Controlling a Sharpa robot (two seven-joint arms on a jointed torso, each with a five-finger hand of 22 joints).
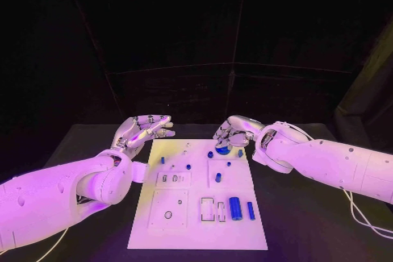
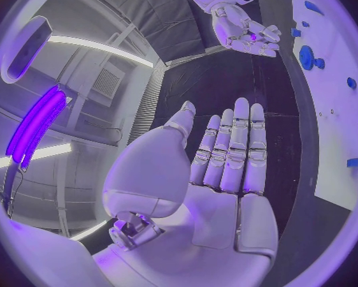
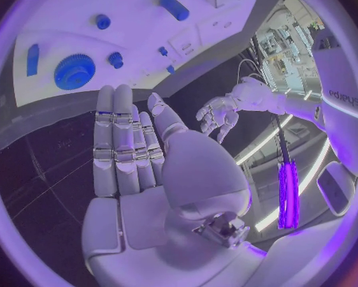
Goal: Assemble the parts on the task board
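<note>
The white task board (image 1: 193, 228) lies in the middle of the table. On its far end sit a large blue gear (image 1: 222, 150) and several small blue pieces, such as one (image 1: 162, 159) near its left edge. A thick blue cylinder (image 1: 235, 208) and a thinner blue pin (image 1: 250, 211) lie at its near right. My left hand (image 1: 143, 131) hovers beyond the board's far left corner, fingers spread, palm (image 2: 227, 166) empty. Held just above the gear (image 3: 74, 71), my right hand (image 1: 235, 132) has straight fingers (image 3: 123, 147) and holds nothing.
Rectangular slots (image 1: 207, 208) and round holes (image 1: 168, 215) mark the board's near half. Black table (image 1: 311, 228) surrounds the board on both sides. My two forearms flank the board's left and right edges.
</note>
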